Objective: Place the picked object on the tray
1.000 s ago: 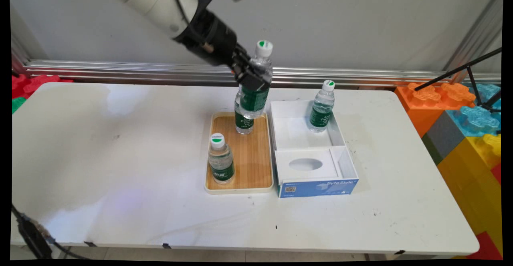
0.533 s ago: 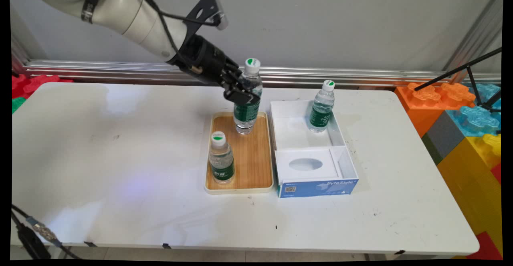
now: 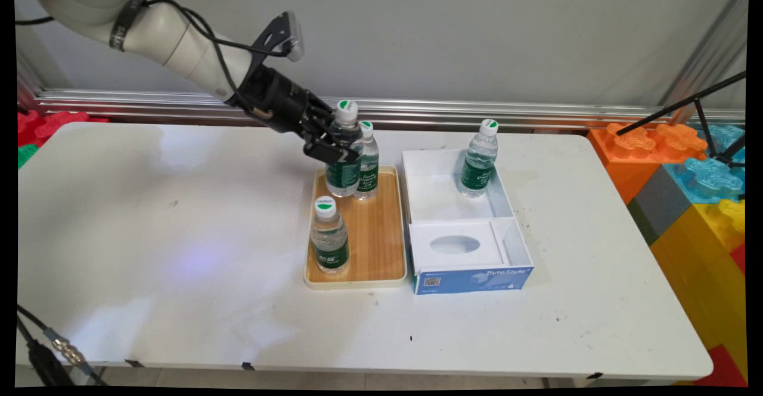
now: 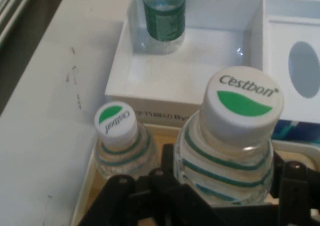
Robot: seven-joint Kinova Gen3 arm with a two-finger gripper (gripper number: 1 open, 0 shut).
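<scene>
a: what is looking risky here?

b: the gripper (image 3: 334, 148) is pinching a bottle (image 3: 344, 163) around its shoulder, just over the far end of the tray (image 3: 381, 247). i can't tell whether its base is touching the wood. a 2nd bottle (image 3: 366, 163) is standing just beside it, maybe touching, so any sideways drift could be knocking that one over. the grip is sitting high on the bottle, so the body may be swinging or tilting under it.

a: going from big to small, what else is lying around?

b: the table (image 3: 149, 217) is carrying everything. at its right, the coloured blocks (image 3: 685, 175) are sitting off the edge, well apart. the open white box (image 3: 506, 205) is lying just beside the tray, with a 3rd bottle (image 3: 478, 160) standing upright in its far compartment and an oval-cut insert (image 3: 456, 245) in the near one. a 4th bottle (image 3: 328, 238) is standing at the tray's near left.

a: is anything standing in the way?

b: mainly the 2nd bottle (image 4: 117, 141), crowding the held one (image 4: 235, 136) in the hand view. the box wall is rising close behind them.
</scene>
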